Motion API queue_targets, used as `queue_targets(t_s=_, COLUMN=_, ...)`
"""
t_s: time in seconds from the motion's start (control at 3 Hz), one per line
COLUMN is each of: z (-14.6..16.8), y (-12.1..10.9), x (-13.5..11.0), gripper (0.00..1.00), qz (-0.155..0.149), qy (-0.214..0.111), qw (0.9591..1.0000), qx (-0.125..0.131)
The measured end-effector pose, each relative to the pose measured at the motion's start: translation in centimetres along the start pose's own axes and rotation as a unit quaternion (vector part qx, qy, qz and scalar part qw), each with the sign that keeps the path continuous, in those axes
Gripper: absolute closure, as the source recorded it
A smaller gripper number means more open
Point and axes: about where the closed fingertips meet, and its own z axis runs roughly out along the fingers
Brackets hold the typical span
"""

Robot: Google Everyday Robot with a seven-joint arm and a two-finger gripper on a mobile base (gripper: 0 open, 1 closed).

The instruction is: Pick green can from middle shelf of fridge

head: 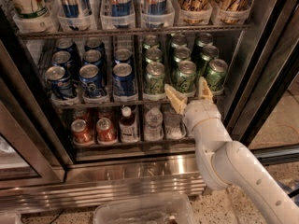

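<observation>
The fridge [140, 169] stands open in the camera view. Its middle shelf [135, 98] holds rows of dark blue cans [123, 80] on the left and green cans on the right. The front green can [186, 76] of the middle green lane stands upright with a silver top. My gripper [189, 93] is open, just in front of and slightly below that can. Its two yellow fingers [175, 98] point up, one at each side of the can's base. The gripper holds nothing.
Tall slim cans [155, 1] fill the upper rack. Red cans [82, 131] and small bottles [127, 124] stand on the lower rack. The black-edged door frame [261, 83] is close at the right. A clear plastic bin [142, 210] sits on the floor in front.
</observation>
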Motion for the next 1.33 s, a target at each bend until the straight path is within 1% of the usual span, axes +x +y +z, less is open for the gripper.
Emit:
queue_targets(t_s=0.33, z=0.8, y=-0.7, x=0.1, gripper=0.33, qz=0.004, qy=0.003, qw=1.0000, qx=0.002)
queue_targets(t_s=0.67, z=1.7, y=-1.2, x=0.6, gripper=0.25, qz=0.010, qy=0.009, qw=0.9999, qx=0.004)
queue_targets(t_s=1.33, z=3.8, y=-1.7, x=1.5, gripper=0.25, qz=0.020, qy=0.016, qw=0.9997, qx=-0.001)
